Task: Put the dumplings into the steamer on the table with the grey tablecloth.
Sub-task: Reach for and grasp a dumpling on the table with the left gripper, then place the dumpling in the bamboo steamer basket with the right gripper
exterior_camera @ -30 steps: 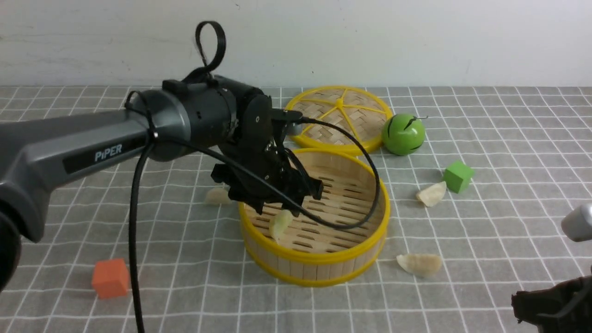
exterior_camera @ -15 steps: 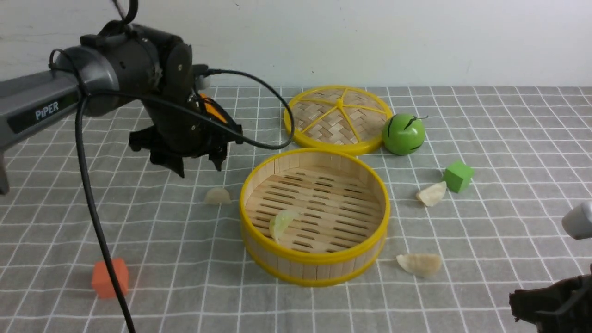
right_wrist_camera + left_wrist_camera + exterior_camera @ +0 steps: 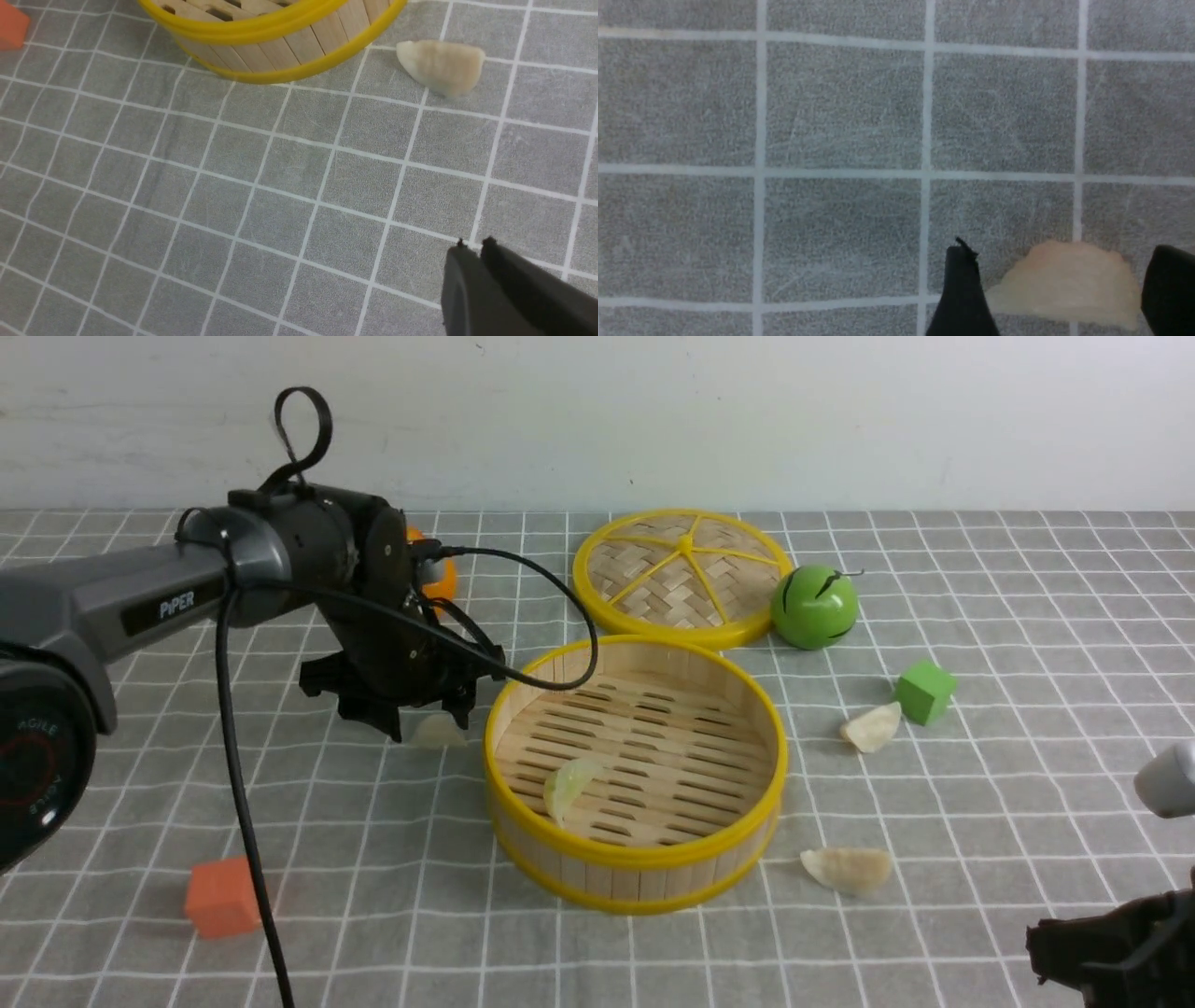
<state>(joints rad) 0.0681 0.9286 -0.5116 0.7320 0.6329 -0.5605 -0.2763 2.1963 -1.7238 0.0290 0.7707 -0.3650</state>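
The steamer [image 3: 644, 866] stands mid-table on the grey tablecloth [image 3: 653, 961], with one greenish dumpling [image 3: 569, 787] on its slats. My left gripper [image 3: 431, 726] is low at the steamer's left side, open. Its fingers [image 3: 964, 289] straddle a cream dumpling [image 3: 1064, 282] lying on the cloth, with small gaps on both sides. Two more dumplings lie right of the steamer, one by the green cube [image 3: 871, 726] and one nearer the front [image 3: 847, 870]. My right gripper [image 3: 474, 242] is shut and empty, raised at the front right [image 3: 1102, 952].
The woven lid [image 3: 681, 574] lies behind the steamer with a green ball [image 3: 815, 607] beside it. A green cube [image 3: 925, 692] sits to the right and an orange cube [image 3: 222, 896] at the front left. An orange object [image 3: 443, 577] shows behind the left arm.
The left gripper left the steamer, swung left and up, then came down around the dumpling beside the steamer. The greenish dumpling stayed in the steamer. The right arm has not moved.
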